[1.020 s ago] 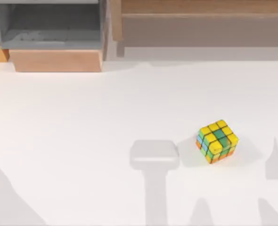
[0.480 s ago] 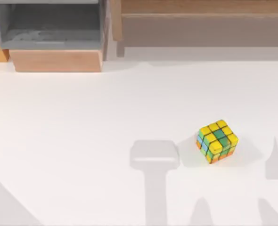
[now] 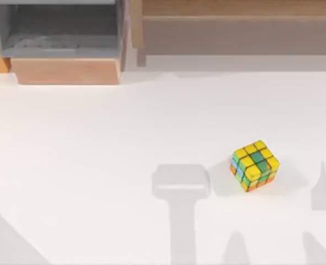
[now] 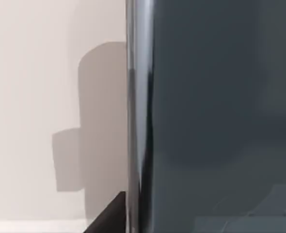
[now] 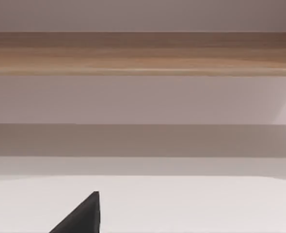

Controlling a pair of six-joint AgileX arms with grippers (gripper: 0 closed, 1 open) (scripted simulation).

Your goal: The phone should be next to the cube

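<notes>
Cube (image 3: 254,165) shows overhead; phone (image 4: 220,111), seemingly gripped, shows at left wrist.

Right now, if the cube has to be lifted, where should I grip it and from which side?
Take the cube by two opposite side faces, coming straight down from above. It sits flat on the table, mostly yellow face up and turned at an angle to the table's edges, so the grip should probably be rotated to match those faces.
</notes>
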